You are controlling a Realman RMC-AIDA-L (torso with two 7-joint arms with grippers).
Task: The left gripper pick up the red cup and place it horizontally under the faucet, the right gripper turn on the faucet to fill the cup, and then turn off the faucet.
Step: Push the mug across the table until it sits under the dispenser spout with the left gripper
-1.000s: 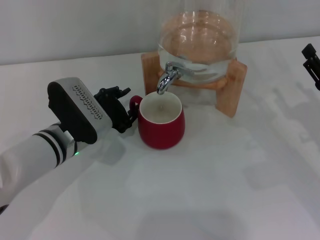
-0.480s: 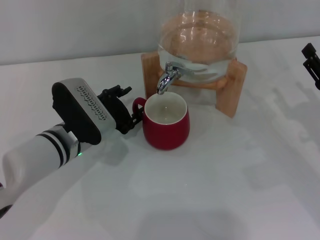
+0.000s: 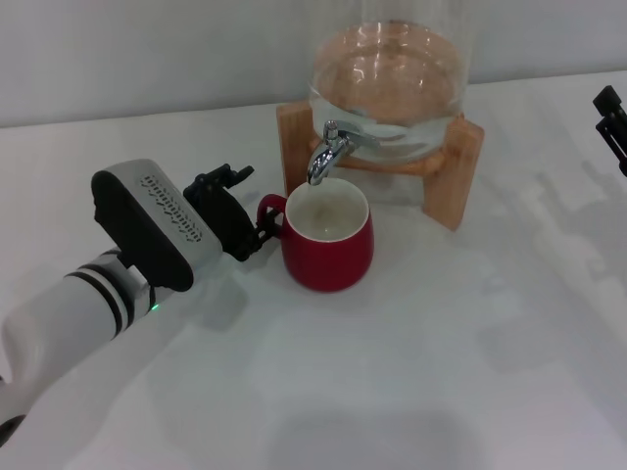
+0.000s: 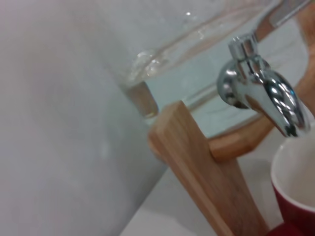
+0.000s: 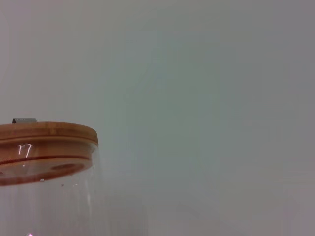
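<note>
The red cup (image 3: 328, 257) stands upright on the white table, its cream inside open directly under the spout of the faucet (image 3: 326, 155). My left gripper (image 3: 250, 220) sits at the cup's left side, its black claw part open around the small red loop handle. In the left wrist view the chrome faucet (image 4: 261, 93) hangs just above the cup's rim (image 4: 295, 196). My right gripper (image 3: 611, 122) shows only as a black tip at the far right edge, well away from the faucet.
The faucet is fitted to a clear glass jar (image 3: 392, 69) holding water, which rests on a wooden stand (image 3: 460, 166). The right wrist view shows the jar's wooden lid (image 5: 44, 147) against a plain wall. Bare white table spreads in front.
My left gripper carried the cup a little to the right, bringing its opening under the spout. The wrist block then shifted slightly left. The right gripper has not moved.
</note>
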